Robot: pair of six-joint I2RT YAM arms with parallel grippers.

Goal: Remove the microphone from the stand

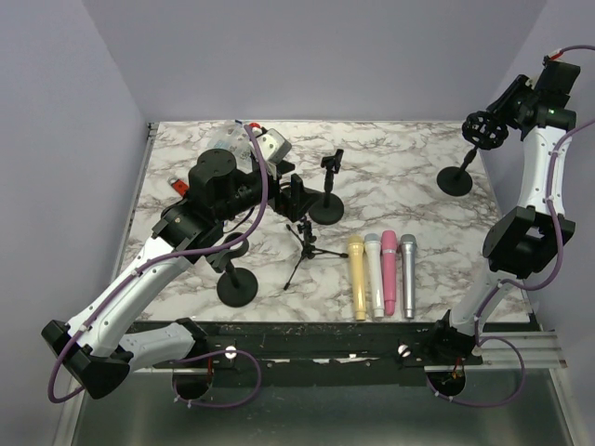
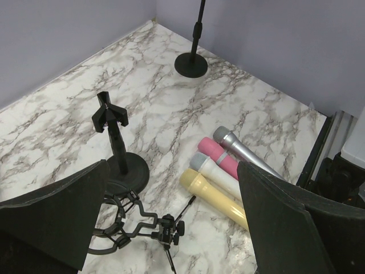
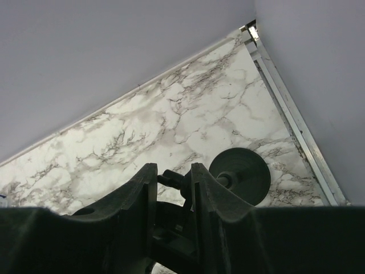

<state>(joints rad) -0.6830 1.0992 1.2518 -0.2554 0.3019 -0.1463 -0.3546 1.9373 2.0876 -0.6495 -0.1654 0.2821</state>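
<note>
Overhead, the marble table [image 1: 390,153] carries four stands and a row of four handheld microphones. The right arm reaches to the far right corner; the left arm is folded over the table's middle. The far-right stand [image 1: 456,179] rises to a round cage mount [image 1: 483,130]. The clip stand [image 1: 327,206], tripod [image 1: 307,246] and near-left stand [image 1: 237,286] show no microphone on them. The yellow microphone [image 1: 357,277], white microphone [image 1: 374,274], pink microphone [image 1: 389,274] and silver microphone [image 1: 407,276] lie flat, side by side, long axes running near-to-far, close to the near edge. None is visibly seated in a stand; whether the cage mount holds a small dark one cannot be told. The right gripper [image 3: 173,181] is at that mount, fingers drawn narrow onto a dark fitting of it, with the stand's base below. The left gripper [image 2: 171,165] hangs spread wide and empty, the row below it and to one side. Judgement: any lift runs upward along the far-right stand's post, and the right arm is much the nearer.
</note>
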